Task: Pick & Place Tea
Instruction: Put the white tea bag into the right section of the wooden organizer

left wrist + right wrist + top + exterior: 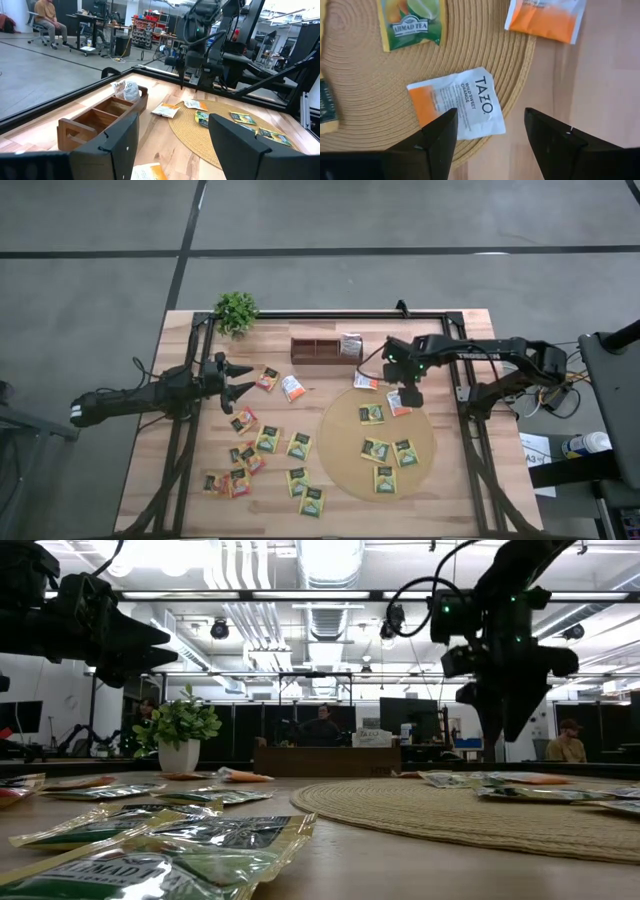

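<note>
Right claw (490, 132) spread open, hovering w/ white-orange sachet (457, 102) just below on mat (360, 80) edge: drop straight, straddle pkt, pinch one edge, avoid weave; left claw (238, 379) open, idle far side.

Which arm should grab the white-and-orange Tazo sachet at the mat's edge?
Right. The right gripper hangs open directly above the Tazo sachet on the round mat. The left gripper is open too, but sits across the table.

Overhead and table-level views share the round mat (380, 442).
</note>
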